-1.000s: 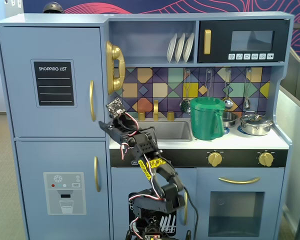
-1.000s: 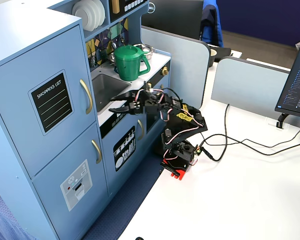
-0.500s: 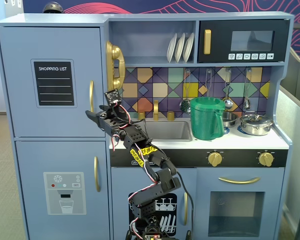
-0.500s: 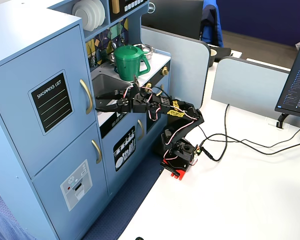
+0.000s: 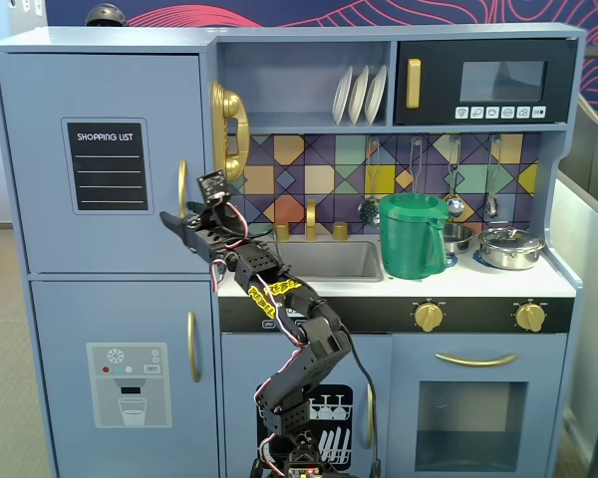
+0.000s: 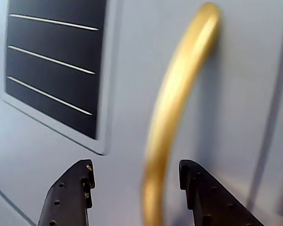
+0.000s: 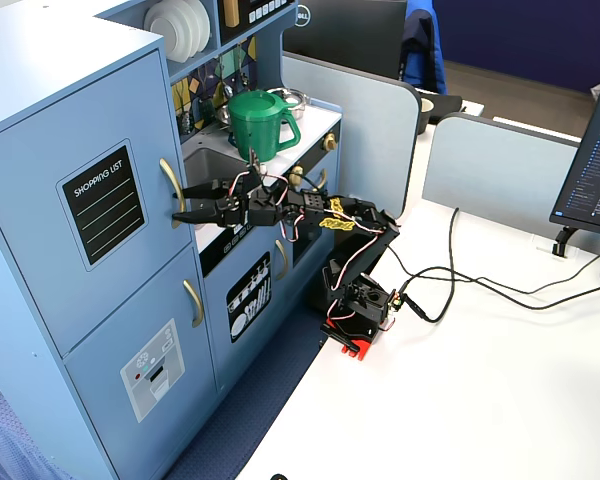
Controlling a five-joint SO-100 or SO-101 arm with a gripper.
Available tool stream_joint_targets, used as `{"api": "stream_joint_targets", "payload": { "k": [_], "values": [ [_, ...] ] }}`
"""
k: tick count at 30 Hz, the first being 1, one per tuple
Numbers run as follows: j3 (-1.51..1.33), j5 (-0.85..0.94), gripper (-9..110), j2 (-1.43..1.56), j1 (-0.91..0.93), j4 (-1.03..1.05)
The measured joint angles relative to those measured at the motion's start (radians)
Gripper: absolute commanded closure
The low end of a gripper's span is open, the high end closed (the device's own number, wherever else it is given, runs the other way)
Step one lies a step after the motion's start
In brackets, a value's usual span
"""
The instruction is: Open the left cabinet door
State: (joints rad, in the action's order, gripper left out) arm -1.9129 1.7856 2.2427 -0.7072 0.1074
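The left cabinet door (image 5: 40,229) is a large light-blue panel with a black "SHOPPING LIST" board (image 5: 107,165) and a curved gold handle (image 5: 182,194); it stands closed. My gripper (image 5: 176,219) is open at the handle's lower end. In the wrist view the gold handle (image 6: 179,94) runs down between the two black fingers (image 6: 70,195), nearer the right one, and neither pad touches it. The gripper (image 7: 188,210) in the side fixed view reaches left to the handle (image 7: 173,190) on the door (image 7: 40,190).
Below is a second blue door with a dispenser picture (image 5: 128,383). A gold toy phone (image 5: 229,134) hangs just right of the handle. The sink (image 5: 334,261), green pitcher (image 5: 412,235) and pot (image 5: 510,247) sit on the counter. A cable (image 7: 480,290) crosses the white table.
The arm has stretched up and left from in front of the sink to the door handle, and the open fingers now straddle the handle's lower part.
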Motion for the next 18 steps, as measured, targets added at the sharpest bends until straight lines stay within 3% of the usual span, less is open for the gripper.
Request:
{"api": "stream_joint_targets", "payload": {
  "k": [18],
  "values": [
    [-0.235,0.322,87,0.187,-0.348,-0.098]
  ]
}}
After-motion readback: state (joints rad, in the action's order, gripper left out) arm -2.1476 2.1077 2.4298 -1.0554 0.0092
